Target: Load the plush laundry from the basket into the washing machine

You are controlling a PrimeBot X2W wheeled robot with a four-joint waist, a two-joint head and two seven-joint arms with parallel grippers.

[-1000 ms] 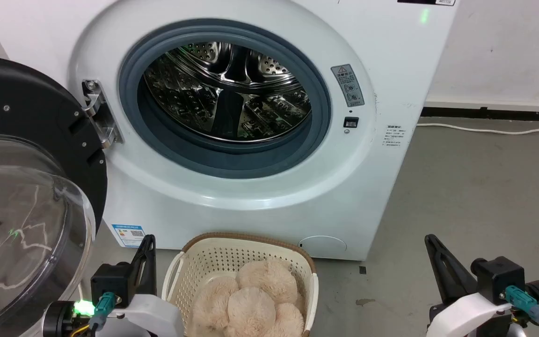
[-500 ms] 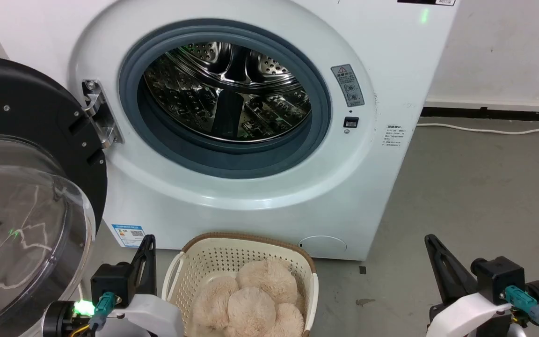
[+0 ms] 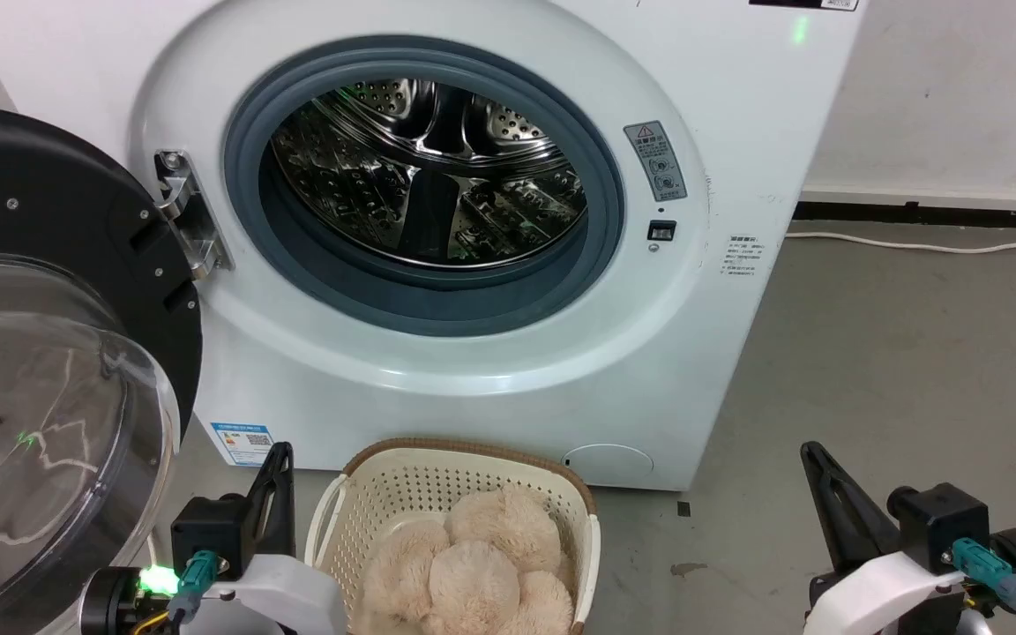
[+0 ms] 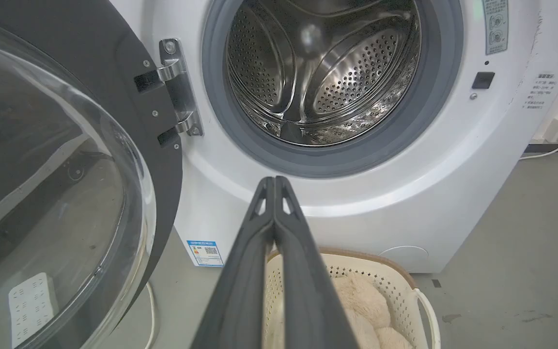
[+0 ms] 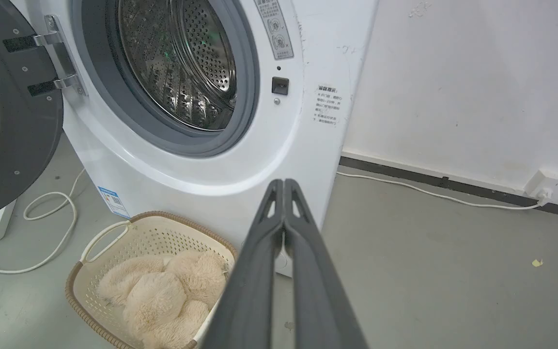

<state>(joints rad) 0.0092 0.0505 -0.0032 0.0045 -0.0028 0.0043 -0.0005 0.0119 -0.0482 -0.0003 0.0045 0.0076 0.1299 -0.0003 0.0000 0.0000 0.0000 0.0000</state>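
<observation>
Head view: plush (image 3: 473, 564) sits in the basket (image 3: 437, 454) on the floor, just before the washer (image 3: 737, 106), below its mouth. Lobes are bunched in a rounded clump across the basket's width; we make out no clear long axis or heading. Door (image 3: 41, 203) is swung wide at left. Left gripper (image 3: 280, 454) stands just beside the basket's left rim, right gripper (image 3: 812, 451) well apart at right. In the wrist views we note each pair of fingers pressed together, holding nothing.

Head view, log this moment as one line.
plush laundry: in basket | washing machine: door open, drum empty | left gripper: shut | right gripper: shut
</observation>
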